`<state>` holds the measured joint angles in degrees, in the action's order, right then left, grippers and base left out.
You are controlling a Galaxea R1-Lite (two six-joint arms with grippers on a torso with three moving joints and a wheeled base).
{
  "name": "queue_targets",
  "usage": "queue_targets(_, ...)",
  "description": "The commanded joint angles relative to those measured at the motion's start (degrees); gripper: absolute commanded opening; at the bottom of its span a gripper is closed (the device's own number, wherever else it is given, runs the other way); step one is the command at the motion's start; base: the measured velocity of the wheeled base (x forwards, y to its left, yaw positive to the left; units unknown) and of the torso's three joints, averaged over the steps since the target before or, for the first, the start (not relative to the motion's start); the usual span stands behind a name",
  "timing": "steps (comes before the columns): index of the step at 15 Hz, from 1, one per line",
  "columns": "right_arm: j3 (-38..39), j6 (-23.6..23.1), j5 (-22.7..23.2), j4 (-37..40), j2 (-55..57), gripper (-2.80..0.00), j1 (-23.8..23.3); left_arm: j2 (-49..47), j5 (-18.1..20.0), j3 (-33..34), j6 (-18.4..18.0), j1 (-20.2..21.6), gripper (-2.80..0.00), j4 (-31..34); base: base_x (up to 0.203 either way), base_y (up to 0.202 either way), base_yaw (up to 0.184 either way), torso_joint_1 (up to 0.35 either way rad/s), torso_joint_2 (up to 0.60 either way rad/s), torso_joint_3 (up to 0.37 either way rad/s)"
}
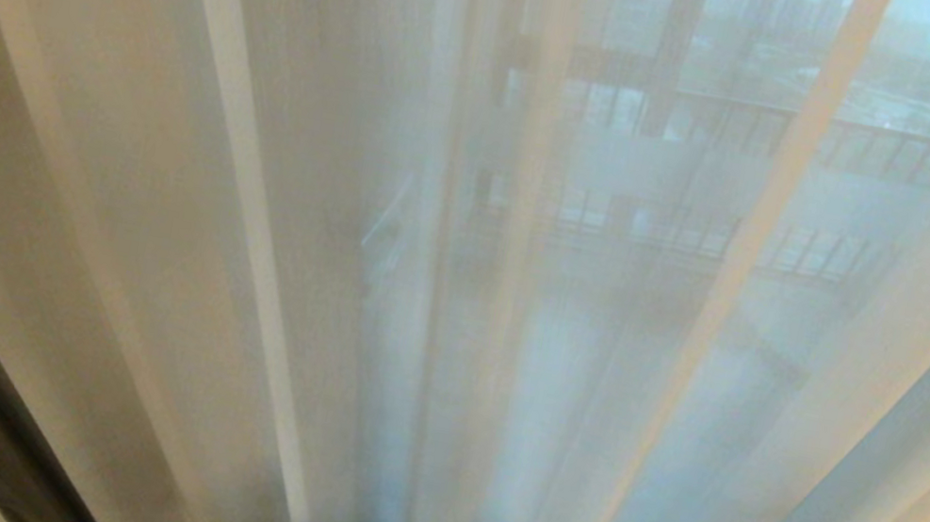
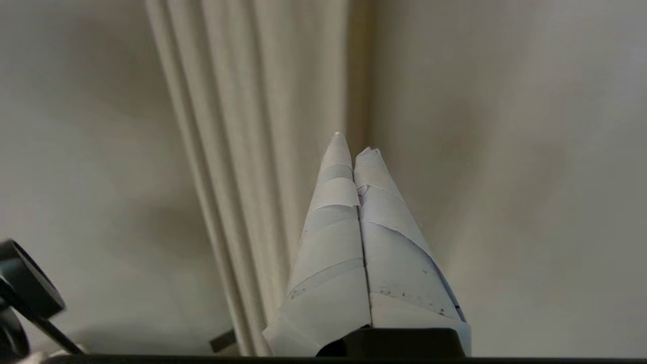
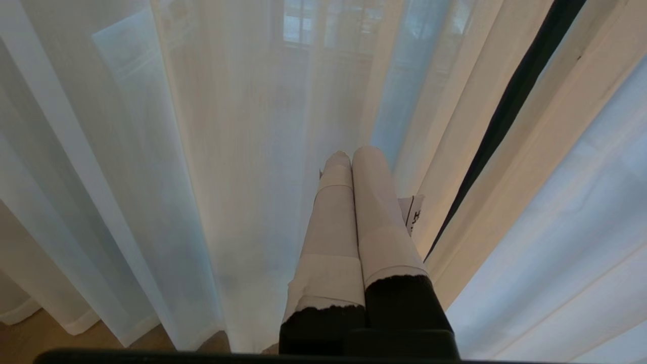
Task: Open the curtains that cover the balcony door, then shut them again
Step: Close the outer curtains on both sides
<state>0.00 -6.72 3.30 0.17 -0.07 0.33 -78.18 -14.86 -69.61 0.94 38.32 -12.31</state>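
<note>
My left gripper (image 2: 354, 144), jaws closed & empty, nears the curtains (image 2: 252, 126); should hook pleat edge, sweep sideways w/o snagging.

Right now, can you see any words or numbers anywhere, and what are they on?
Only one: a small white tag beside the shut right gripper carries dark print, cut off and too small to read.
No text shows on the sheer fabric, the cream curtains or the left gripper.
</note>
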Motion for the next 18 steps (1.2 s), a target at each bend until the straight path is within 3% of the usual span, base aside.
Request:
queue_targets(1, 0.0, -0.1, 0.0, 0.0, 0.1, -2.8, 0.0, -5.0, 3.3, -3.3, 0.0, 4.8, -2.8, -0.2, 0.0, 0.0, 0.0, 0.0, 0.0, 0.0)
queue_targets(5, 0.0, -0.1, 0.0, 0.0, 0.1, -2.8, 0.0, -8.1, 4.6, -5.4, 0.2, 7.6, -2.8, -1.1, 0.0, 0.0, 0.0, 0.0, 0.0, 0.0)
queue_targets(6, 0.0, -0.1, 0.0, 0.0, 0.1, -2.8, 0.0, -8.4, 4.7, -5.5, 0.1, 8.5, 0.0, -1.3, 0.0, 0.0, 0.0, 0.0, 0.0, 0.0)
queue_targets(18, 0.0, -0.1, 0.0, 0.0, 0.1, -2.8, 0.0, -16.8, 4.7, -10.3, 0.3, 12.0, 0.0, -4.0, 0.0, 0.0, 0.0, 0.0, 0.0, 0.0)
